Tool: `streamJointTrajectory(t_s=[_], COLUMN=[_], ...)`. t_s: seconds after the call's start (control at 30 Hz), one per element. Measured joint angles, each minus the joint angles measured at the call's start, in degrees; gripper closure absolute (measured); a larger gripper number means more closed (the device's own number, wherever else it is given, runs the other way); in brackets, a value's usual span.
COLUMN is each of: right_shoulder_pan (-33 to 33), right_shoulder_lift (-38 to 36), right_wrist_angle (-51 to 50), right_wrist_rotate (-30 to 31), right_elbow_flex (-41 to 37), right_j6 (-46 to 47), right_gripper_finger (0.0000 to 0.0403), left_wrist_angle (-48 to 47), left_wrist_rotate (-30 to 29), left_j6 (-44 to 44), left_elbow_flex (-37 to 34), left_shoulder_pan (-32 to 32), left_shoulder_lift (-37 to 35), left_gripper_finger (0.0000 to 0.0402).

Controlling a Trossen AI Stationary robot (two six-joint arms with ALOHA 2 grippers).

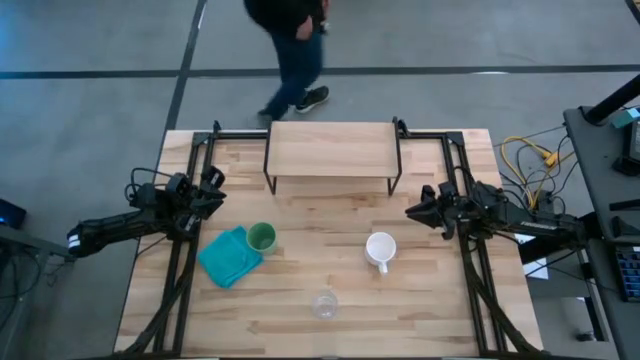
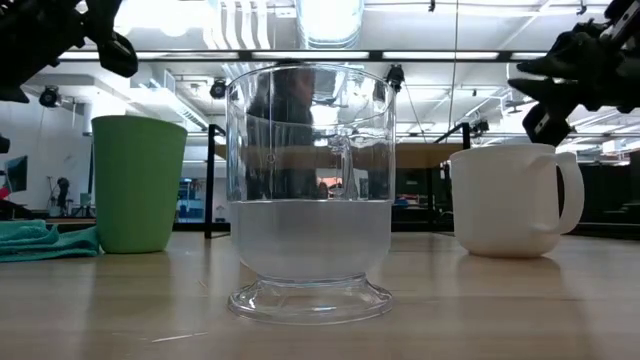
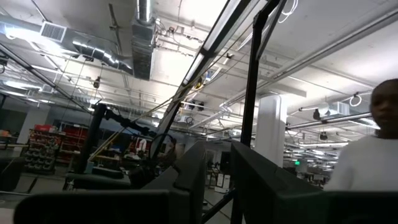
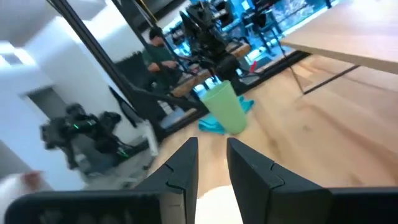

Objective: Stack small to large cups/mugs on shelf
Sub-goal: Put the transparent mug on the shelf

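Observation:
The shelf (image 1: 332, 150) stands on black legs at the table's far middle. A green cup (image 1: 262, 237) stands upright against a teal cloth (image 1: 228, 257), left of centre. The white mug (image 1: 380, 248) stands right of centre with its handle toward the near edge. The clear glass cup (image 1: 324, 304) stands near the near edge and fills the low view (image 2: 310, 190). My left gripper (image 1: 214, 183) hovers left of the shelf, with a narrow gap between its fingers. My right gripper (image 1: 410, 211) hovers right of the mug and is also narrowly open (image 4: 210, 163). It points toward the green cup (image 4: 225, 109).
A person (image 1: 290, 45) walks on the floor beyond the far edge. Black frame rails run along both table sides (image 1: 178, 270) (image 1: 482, 280). Cables (image 1: 530, 160) lie off the right side. Bare tabletop (image 1: 320, 215) separates the shelf from the cups.

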Motion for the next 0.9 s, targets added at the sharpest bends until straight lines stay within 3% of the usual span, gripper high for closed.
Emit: streamJointTrajectory(t_s=[0.17,0.37,0.5,0.63,0.9], right_shoulder_pan=[0.8,1.6,1.6,1.6,1.6], right_shoulder_lift=[0.0,3.5,10.8,20.4,37.5], right_wrist_angle=[8.9,-1.2,-11.6,-15.6,-20.9], right_wrist_rotate=[-2.8,-0.5,2.9,3.1,2.9], right_elbow_flex=[2.3,14.6,24.3,33.1,49.0], right_j6=[4.7,-2.8,-8.1,-9.0,-16.2], right_gripper_finger=[0.0323,0.0323,0.0323,0.0323,0.0323], left_wrist_angle=[0.0,0.0,0.0,0.9,16.7], left_wrist_rotate=[0.0,0.0,0.0,-0.3,-0.3], left_j6=[0.0,0.0,0.4,1.6,-2.0], left_elbow_flex=[0.0,0.0,0.0,0.0,0.0], left_shoulder_pan=[0.0,0.0,0.0,0.0,0.0], left_shoulder_lift=[0.0,0.0,0.0,0.0,0.0], left_gripper_finger=[0.0338,0.0338,0.0338,0.0338,0.0338])
